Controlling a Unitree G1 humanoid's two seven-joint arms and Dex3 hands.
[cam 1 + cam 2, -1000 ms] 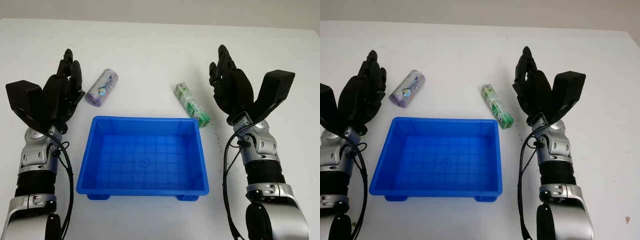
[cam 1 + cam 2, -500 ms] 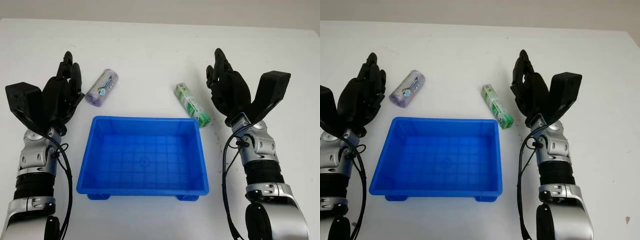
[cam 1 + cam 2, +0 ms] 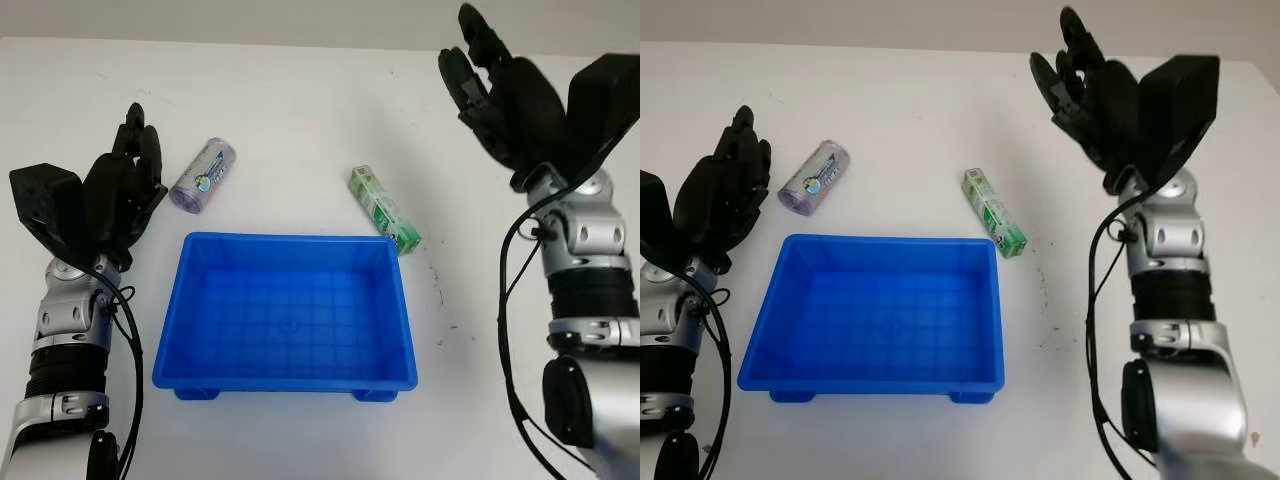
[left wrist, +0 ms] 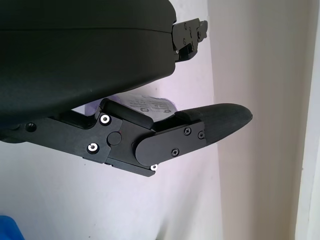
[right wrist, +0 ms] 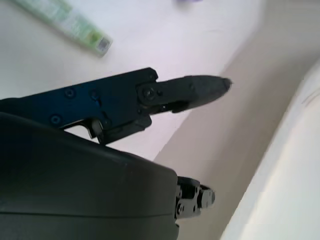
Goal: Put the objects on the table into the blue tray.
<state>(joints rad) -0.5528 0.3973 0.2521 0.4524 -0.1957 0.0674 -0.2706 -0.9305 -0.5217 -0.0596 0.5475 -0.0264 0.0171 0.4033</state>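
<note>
Starting: nothing is in the tray (image 3: 290,375) yet, so I judge the first pick has not begun.
Tray: blue moulded plastic, rectangular, a grid of ribs on its floor, small feet at its near corners; it sits on the white counter (image 3: 300,110).
Roll (image 3: 203,176): beyond the tray's far left corner, apart from it, lying on its side; a short cylinder in shiny lilac wrap with a printed label. It looks smooth and likely to roll if nudged.
Green pack (image 3: 384,209): beyond the tray's far right corner, its near end just beside the rim; a slim, long box or stick in green and white, lying flat and slanted.
My left robot hand (image 3: 118,195): to the left of the tray's far left corner, just beside the roll; open, holding nothing. Its wrist view shows one finger (image 4: 200,132) across the roll's pale label.
My right robot hand (image 3: 505,95): well beyond the tray's far right corner, raised, apart from the green pack; open, holding nothing.
Next move, as I judge it: bring my right robot hand back down toward the green pack and pinch its long sides, then carry it over the rim.
After that: my left robot hand must come over the roll and close across its round side, not its ends, so it cannot roll away.
</note>
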